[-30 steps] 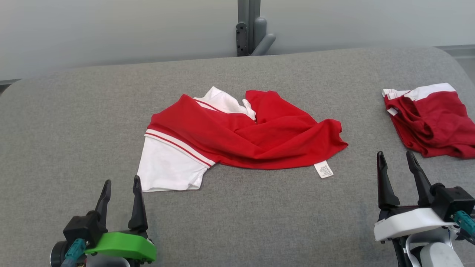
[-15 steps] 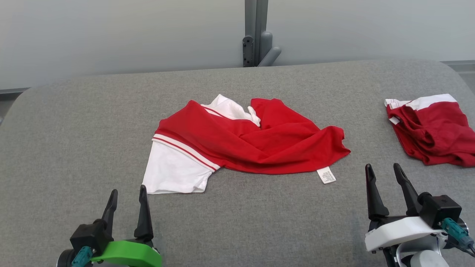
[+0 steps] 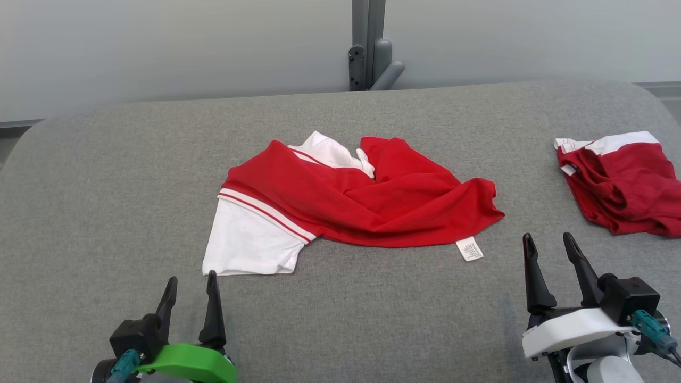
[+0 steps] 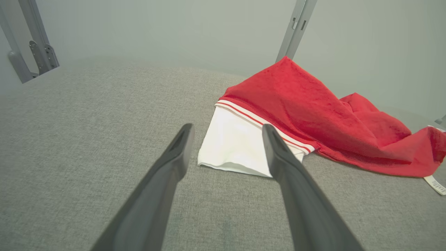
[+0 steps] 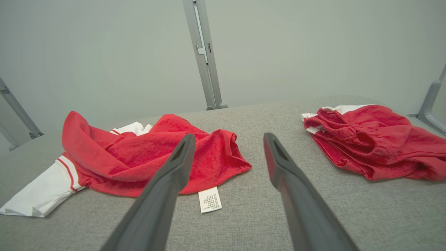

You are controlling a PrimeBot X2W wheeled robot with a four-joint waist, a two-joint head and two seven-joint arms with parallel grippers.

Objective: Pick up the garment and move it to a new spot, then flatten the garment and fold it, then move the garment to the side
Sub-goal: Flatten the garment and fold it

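Two garments lie on one grey worktop [image 3: 372, 330]: one crumpled red and white shirt [image 3: 383, 207] and one bundled pair of red and white shorts [image 3: 622, 186]. The shirt shows two white sleeves [image 3: 245, 244] and one white care label [image 3: 470, 249]. There are two hands, one left hand [image 3: 191, 276] and one right hand [image 3: 547, 236], each with two dark fingers [image 3: 214, 311], four in all, both pairs spread apart. In the head view, one grey upright post [image 3: 367, 42] stands behind the worktop.
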